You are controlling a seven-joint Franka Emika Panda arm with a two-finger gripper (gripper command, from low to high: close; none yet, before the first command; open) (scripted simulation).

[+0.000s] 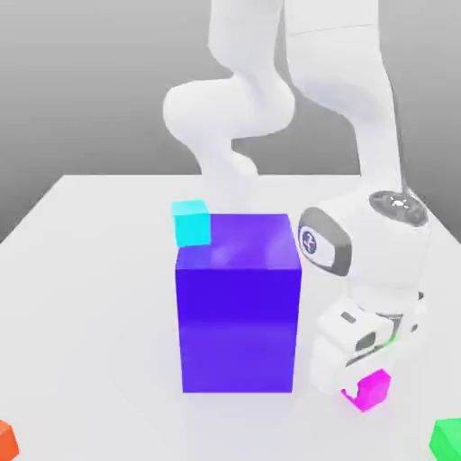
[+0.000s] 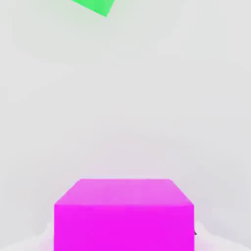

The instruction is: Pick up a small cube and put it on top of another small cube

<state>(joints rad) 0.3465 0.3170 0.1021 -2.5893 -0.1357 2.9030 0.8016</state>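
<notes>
Magenta and glossy, the small cube [image 2: 124, 226] looks light, stiff, slightly slippery, best held as the gripper [image 1: 365, 391] grips it, by opposite sides.

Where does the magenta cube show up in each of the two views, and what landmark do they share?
Exterior view: the magenta cube is at the gripper, low toward the exterior view's right.
Hand view: the magenta cube is large and close to the camera.
Shared landmark: the green cube, partly cut off by the picture's edge in both.
</notes>
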